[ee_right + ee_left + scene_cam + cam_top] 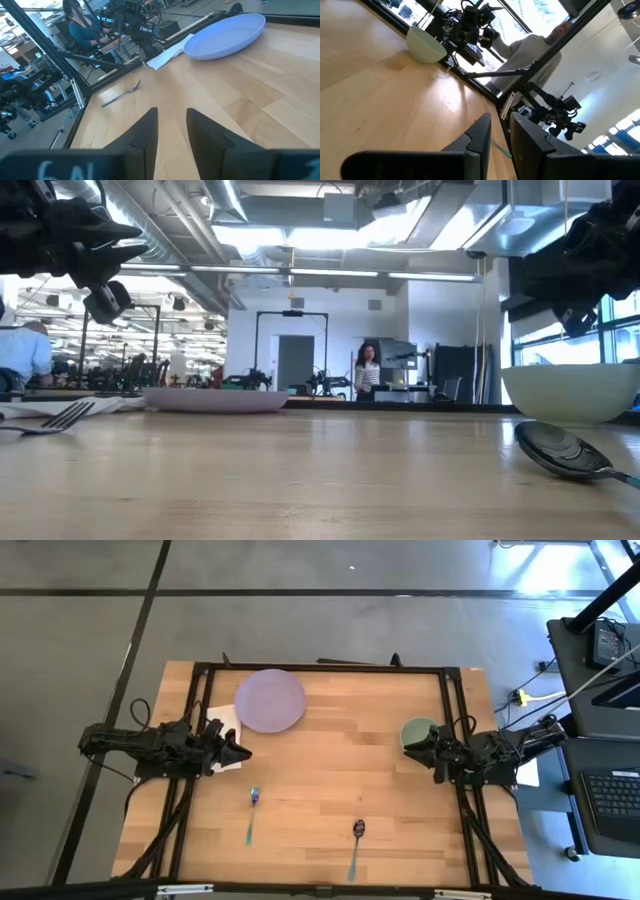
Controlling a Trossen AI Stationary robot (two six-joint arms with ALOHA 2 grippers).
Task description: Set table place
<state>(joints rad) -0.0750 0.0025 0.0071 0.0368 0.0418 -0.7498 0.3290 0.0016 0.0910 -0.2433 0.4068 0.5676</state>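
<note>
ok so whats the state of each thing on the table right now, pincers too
plate: empty, flat on the table
bowl: upright, beside the right pincer
fork: lying flat, untouched
spoon: lying flat, untouched
napkin: flat, partly under the plate
left pincer: open, holding nothing
right pincer: open, holding nothing

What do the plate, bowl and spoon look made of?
Plate: matte lavender, likely plastic, no glare. Bowl: pale green, smooth, plastic or glazed ceramic; can't tell which. Spoon: shiny dark mirror-like bowl suggests metal, with a teal handle.

Wooden table [340, 770], purple plate [270, 700], napkin [222, 718], green bowl [417, 732], fork [253, 812], spoon [357, 845]
</note>
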